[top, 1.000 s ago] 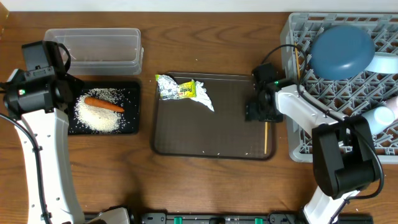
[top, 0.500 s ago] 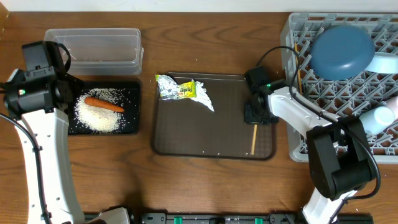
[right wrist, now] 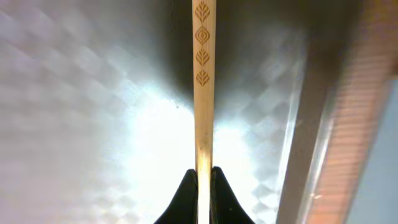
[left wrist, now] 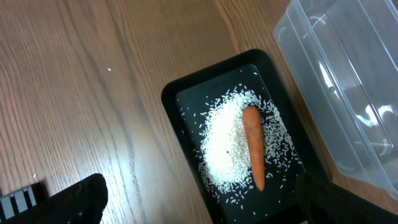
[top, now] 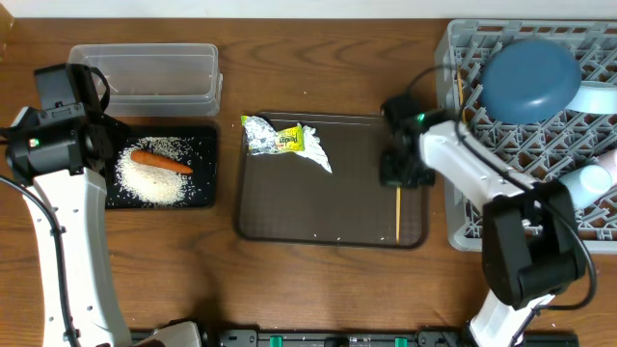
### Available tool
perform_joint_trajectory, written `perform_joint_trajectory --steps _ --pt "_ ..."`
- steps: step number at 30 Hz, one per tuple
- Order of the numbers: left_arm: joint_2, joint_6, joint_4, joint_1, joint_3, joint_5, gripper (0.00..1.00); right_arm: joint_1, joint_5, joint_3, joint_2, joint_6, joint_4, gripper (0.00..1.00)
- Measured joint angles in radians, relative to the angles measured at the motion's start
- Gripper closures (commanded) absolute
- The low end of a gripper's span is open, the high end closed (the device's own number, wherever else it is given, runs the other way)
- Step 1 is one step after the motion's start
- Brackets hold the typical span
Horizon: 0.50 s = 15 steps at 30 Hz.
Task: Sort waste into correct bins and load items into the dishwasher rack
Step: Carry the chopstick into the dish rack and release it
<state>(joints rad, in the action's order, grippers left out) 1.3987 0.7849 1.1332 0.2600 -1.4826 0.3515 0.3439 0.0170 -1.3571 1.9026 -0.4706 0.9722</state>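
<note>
My right gripper (right wrist: 203,182) is pinched tight on one wooden chopstick (right wrist: 203,93), stamped with four small leaf marks, over the brown tray (top: 318,207) near its right rim. My left gripper (left wrist: 199,208) hangs spread wide above the black tray (left wrist: 186,115), which holds rice (left wrist: 227,149) and a carrot (left wrist: 252,146). The wrapper (top: 280,140) lies at the brown tray's far left corner, its yellow-green print too small to read. The table (top: 318,58) is wood-grain.

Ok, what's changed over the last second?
The right gripper has closed on the chopstick lying on the brown tray, and the stick's free end has swung a little left, away from the tray's right edge. The left arm, rice, carrot, wrapper and rack stayed as they were.
</note>
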Motion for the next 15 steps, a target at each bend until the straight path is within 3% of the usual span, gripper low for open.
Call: perform_joint_trajectory --steps 7,15 --pt "0.000 0.000 0.000 0.000 0.000 0.000 0.00 -0.136 -0.011 -0.329 -0.106 0.086 0.086 0.98" --pt "0.000 0.000 0.000 0.000 0.000 0.000 0.01 -0.333 -0.041 -0.425 -0.164 0.235 0.027 0.99"
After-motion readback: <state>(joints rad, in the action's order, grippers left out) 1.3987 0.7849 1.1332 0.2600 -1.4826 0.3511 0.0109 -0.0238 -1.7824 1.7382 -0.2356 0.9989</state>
